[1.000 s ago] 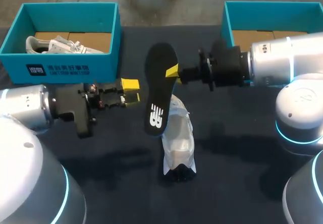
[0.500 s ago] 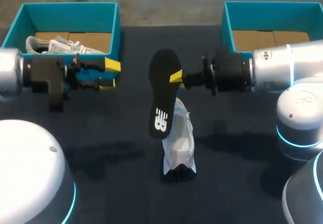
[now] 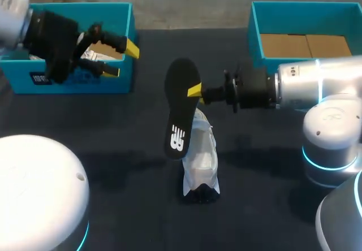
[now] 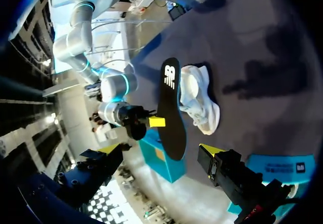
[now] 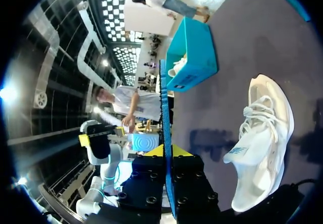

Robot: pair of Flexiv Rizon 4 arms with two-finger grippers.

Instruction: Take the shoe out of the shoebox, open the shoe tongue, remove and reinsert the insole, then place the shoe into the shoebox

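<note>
My right gripper (image 3: 195,90) is shut on a black insole (image 3: 180,109), which it holds tilted in the air over the table's middle. Just below the insole a white shoe (image 3: 201,160) lies on the dark table. In the right wrist view the insole (image 5: 164,108) shows edge-on between the fingers, with the shoe (image 5: 262,143) off to one side. My left gripper (image 3: 121,60) hangs open and empty above the front corner of the left teal shoebox (image 3: 73,81). The left wrist view looks past its open gripper (image 4: 160,151) at the insole (image 4: 170,108) and the shoe (image 4: 199,100).
The left shoebox holds another white shoe (image 3: 62,50). A second teal box (image 3: 305,13) with a bare cardboard floor stands at the back right. My right arm (image 3: 317,87) stretches across in front of it.
My left arm has risen and swung back to the left, from beside the insole to over the left shoebox. The right gripper keeps the insole, only slightly shifted.
</note>
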